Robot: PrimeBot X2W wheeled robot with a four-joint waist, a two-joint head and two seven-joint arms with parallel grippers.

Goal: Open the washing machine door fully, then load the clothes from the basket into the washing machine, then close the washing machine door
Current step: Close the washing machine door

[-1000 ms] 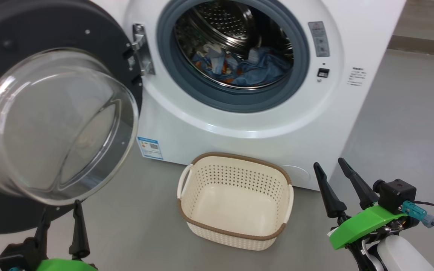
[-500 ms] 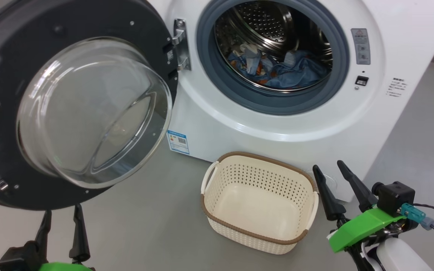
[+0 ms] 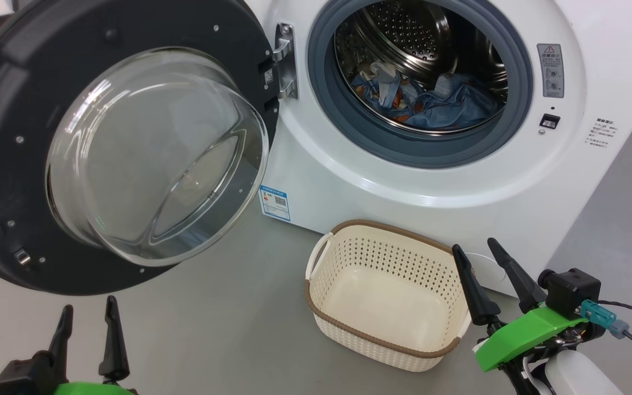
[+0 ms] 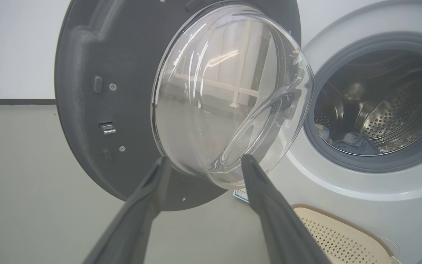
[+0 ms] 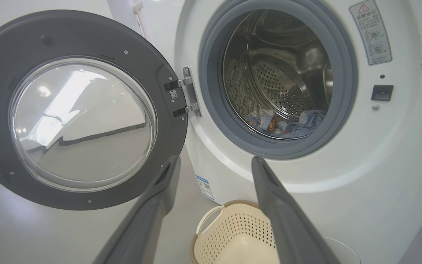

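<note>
1. Left gripper (image 3: 88, 305), long dark fingers spread and empty, hovers below the large round glossy black washing machine door (image 3: 14, 99), swung wide.
2. Right gripper (image 3: 473, 245), also spread and empty, hangs beside the empty cream perforated plastic basket (image 3: 382, 224).
3. Light blue printed clothes (image 3: 442, 104) lie inside the big white washing machine (image 3: 349, 181).
4. Risk: a finger pushing the bulging glass (image 3: 157, 153) may slip; fabric near the grey rubber ring (image 3: 420, 152) may get pinched.

Bright, even light, soft shadows. The washing machine door (image 4: 196, 95) reflects white glare; wrist views curve at edges.
</note>
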